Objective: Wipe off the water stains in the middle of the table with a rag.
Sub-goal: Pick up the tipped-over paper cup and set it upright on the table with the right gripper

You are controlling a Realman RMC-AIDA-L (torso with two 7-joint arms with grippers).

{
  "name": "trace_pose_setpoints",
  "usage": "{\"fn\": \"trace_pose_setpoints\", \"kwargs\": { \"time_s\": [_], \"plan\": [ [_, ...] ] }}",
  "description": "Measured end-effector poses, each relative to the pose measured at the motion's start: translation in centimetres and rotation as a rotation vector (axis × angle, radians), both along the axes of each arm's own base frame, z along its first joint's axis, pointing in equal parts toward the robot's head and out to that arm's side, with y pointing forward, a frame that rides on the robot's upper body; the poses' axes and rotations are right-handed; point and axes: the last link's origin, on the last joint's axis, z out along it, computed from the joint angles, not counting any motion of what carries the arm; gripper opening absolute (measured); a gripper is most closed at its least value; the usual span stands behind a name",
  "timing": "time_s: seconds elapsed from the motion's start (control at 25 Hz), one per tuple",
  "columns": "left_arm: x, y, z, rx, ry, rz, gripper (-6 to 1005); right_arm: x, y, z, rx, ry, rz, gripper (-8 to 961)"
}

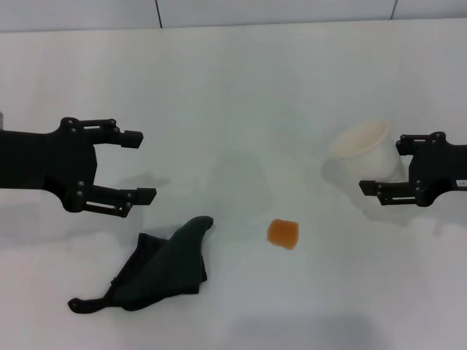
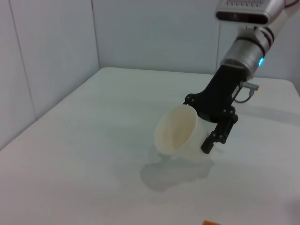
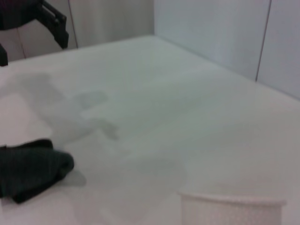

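**Rag untouched, cup in the right pincer's reach**

Nearest the head camera lies the rag (image 1: 157, 266), a dark crumpled cloth at the near left of the counter (image 1: 241, 87), one pointed corner trailing to the left. Just right of it, apart from it, sits the water stains patch (image 1: 283, 233), small and orange-amber, near the middle. The left pincer (image 1: 139, 166) hangs wide open and empty, a little farther back than the rag. On the right, the right pincer (image 1: 379, 166) is open around the side of the tipped whitish cup (image 1: 361, 149); whether it presses the cup I cannot tell.

From the left wrist, the cup (image 2: 178, 133) leans on its side with the right pincer (image 2: 216, 125) beside it, and a grey shadow shows on the counter below.

From the right wrist, the rag (image 3: 30, 168) shows low at one side, the cup rim (image 3: 229, 204) close by.

Risks, as I judge them: the left pincer may pinch only a loose fold, so the rag trails and smears the patch; a careless right arm may roll the cup.
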Motion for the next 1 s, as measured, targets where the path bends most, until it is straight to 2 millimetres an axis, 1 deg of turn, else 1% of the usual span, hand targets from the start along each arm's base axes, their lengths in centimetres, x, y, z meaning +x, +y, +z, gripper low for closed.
{"fn": "trace_pose_setpoints", "kwargs": {
  "time_s": [0.36, 0.64, 0.84, 1.0],
  "plan": [
    [0.1, 0.0, -0.1, 0.004, -0.002, -0.014, 878, 2.3, -0.4, -1.7, 0.095, 0.107, 0.047, 733],
    [0.2, 0.0, -0.3, 0.006, -0.004, -0.024, 878, 4.2, -0.7, -2.6, 0.160, 0.112, 0.027, 734],
    [0.2, 0.0, -0.3, 0.004, -0.005, -0.025, 878, 4.8, -1.0, -3.0, 0.174, 0.107, 0.030, 734],
    [0.2, -0.1, -0.5, 0.002, -0.006, -0.024, 878, 4.9, -1.2, -2.9, 0.210, 0.117, 0.055, 735]
  ]
}}
